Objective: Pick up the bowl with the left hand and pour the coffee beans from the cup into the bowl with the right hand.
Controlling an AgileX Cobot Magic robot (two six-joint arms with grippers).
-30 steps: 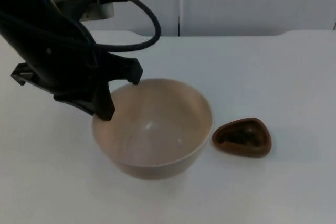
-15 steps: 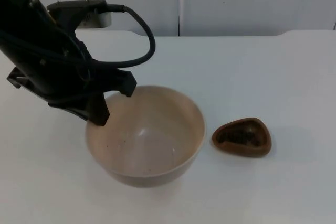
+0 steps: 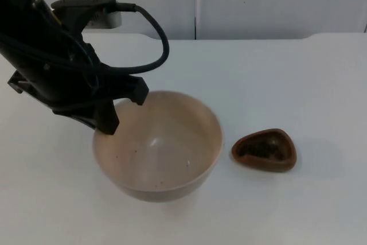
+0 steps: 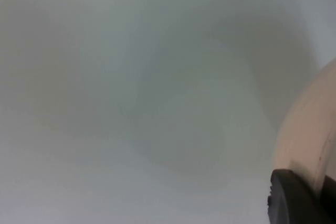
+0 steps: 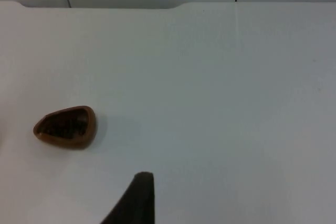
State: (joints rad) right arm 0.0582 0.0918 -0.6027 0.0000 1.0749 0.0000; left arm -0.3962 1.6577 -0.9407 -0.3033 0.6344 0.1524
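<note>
A large beige bowl (image 3: 166,147) stands left of centre on the white table in the top view, empty but for a few dark specks. My left gripper (image 3: 106,120) is shut on its left rim, one finger inside and one outside. In the left wrist view a black fingertip (image 4: 294,200) presses against the bowl's wall (image 4: 310,129). I cannot tell whether the bowl is clear of the table. A small brown cup (image 3: 265,150) holding dark coffee beans sits to the bowl's right, a short gap away. My right gripper (image 5: 137,200) waits well back from the cup (image 5: 65,127).
The grey partition wall (image 3: 258,1) closes off the table's far edge. A pale block at the back left is part of the left arm. Bare white table (image 3: 309,84) lies to the right of the cup and behind it.
The left gripper has drawn the bowl a little to the left, widening the gap to the cup. The cup has stayed put.
</note>
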